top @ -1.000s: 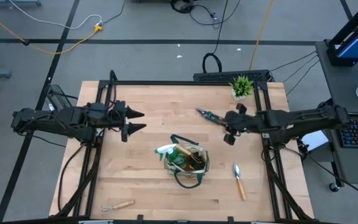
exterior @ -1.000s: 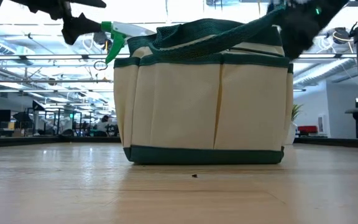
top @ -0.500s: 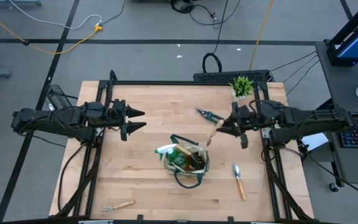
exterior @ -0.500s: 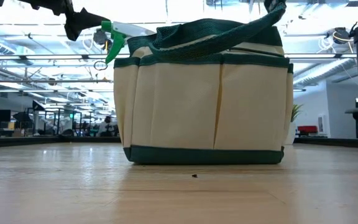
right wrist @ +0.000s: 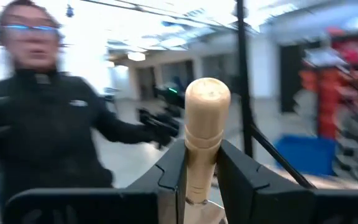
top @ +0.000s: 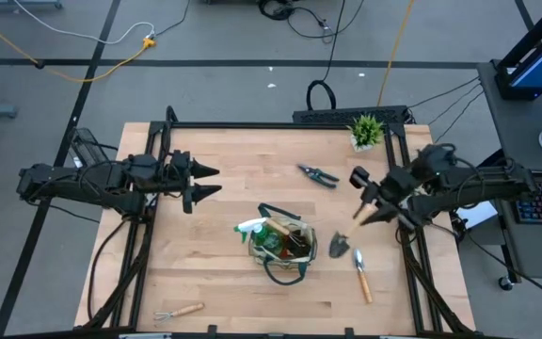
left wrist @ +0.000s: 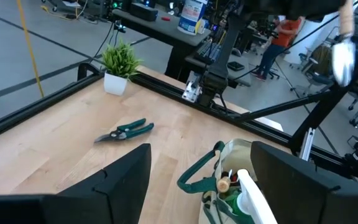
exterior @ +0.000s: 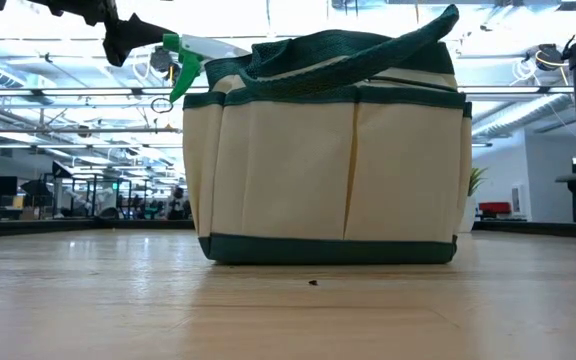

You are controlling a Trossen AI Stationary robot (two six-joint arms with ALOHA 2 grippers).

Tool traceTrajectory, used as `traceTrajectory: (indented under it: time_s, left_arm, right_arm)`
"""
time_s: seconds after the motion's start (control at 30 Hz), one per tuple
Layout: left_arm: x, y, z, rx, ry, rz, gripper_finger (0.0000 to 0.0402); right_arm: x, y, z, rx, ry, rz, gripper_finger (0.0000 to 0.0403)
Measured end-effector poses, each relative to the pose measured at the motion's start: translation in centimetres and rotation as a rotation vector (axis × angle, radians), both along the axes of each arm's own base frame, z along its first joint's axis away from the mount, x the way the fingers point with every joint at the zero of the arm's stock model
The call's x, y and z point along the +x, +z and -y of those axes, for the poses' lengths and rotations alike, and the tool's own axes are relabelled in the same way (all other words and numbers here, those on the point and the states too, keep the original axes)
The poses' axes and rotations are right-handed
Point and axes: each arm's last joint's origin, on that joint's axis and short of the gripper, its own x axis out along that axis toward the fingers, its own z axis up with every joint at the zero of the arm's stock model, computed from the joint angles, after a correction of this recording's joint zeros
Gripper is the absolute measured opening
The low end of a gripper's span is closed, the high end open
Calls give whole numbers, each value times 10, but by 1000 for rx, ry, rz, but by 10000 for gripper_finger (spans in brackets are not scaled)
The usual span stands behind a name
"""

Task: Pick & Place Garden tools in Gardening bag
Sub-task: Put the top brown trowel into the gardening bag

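Note:
The beige gardening bag (top: 280, 243) with green handles stands mid-table, and a green spray bottle (top: 252, 229) pokes out of it. My right gripper (top: 373, 201) hangs above the table's right side, shut on a wooden-handled trowel (top: 359, 217) whose blade (top: 339, 246) points toward the near edge. My left gripper (top: 202, 184) waits open, high at the left. Dark shears (top: 318, 174), a second trowel (top: 360, 271) and a small rake (top: 179, 311) lie flat on the table. My right gripper pinches the trowel's wooden handle (right wrist: 199, 155) between its two fingers (right wrist: 166, 180), a little below the rounded free end, which sticks out past them. The fingers lie across the handle. The trowel is lifted clear of the table and tilted, with the blade (left wrist: 342, 59) hanging lowest.
A small potted plant (top: 366, 130) stands at the far right corner. Black rails (top: 280, 125) run along the table's edges. A person in a dark jacket (right wrist: 42, 124) stands beyond the table. Bare wood lies left of the bag.
My right gripper has risen, drawn back toward the table's right edge and tipped from pointing down to about level. It has carried the trowel up, and the blade has swung round toward the near edge. In the low view the gripper has left the picture's top.

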Motion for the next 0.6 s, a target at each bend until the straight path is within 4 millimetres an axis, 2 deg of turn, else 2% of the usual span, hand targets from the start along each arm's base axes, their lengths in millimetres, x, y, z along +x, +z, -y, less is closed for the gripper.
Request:
traceTrajectory:
  time_s: [0.37, 0.6]
  left_arm:
    - [0, 0, 0, 0, 0, 0, 280]
    - [0, 0, 0, 0, -1, -1, 280]
  right_arm:
    - [-19, 24, -13, -106, 233, 381, 58]
    - [-17, 23, -16, -131, 236, 407, 58]
